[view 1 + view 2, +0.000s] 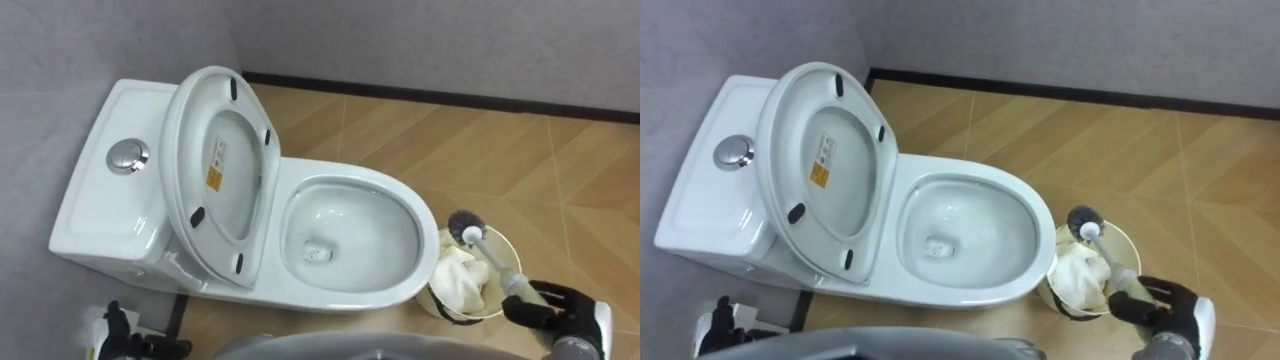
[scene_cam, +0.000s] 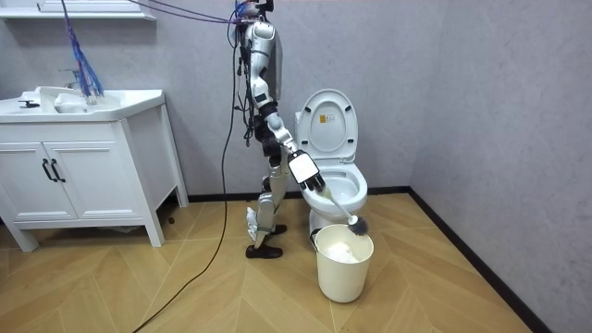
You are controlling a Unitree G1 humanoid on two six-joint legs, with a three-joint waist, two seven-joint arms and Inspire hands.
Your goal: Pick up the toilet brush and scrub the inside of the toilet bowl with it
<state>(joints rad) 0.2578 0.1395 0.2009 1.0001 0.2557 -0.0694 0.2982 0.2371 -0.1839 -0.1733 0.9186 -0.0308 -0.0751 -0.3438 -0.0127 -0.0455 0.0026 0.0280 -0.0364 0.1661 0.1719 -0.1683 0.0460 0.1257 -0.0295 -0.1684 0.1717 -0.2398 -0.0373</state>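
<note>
Our right hand (image 1: 558,305), in the lower right of the eye views, has its dark fingers curled round the low end of a toilet brush with a pale thin handle and a round dark bristle head (image 1: 492,260). The grip is closed on the handle. The brush leans up and away from the hand, and its head hangs over the rim of the round cream plastic waste bin (image 2: 344,266), on the side near the toilet bowl. We see crumpled white material inside the bin.

Our left hand (image 1: 120,330) shows at the lower left edge, low beside the toilet.

The white ceramic toilet (image 1: 350,172) has its oval white lid and seat (image 1: 240,120) raised and leaning toward the tank. The bowl is open and the brush is not in it. On the inner face of the lid is a small rectangular sticker (image 1: 215,165), white above and orange below. Its print is too small for us to read.

In the room view we stand beside the toilet, with the bin on the wooden floor just in front of it.
</note>
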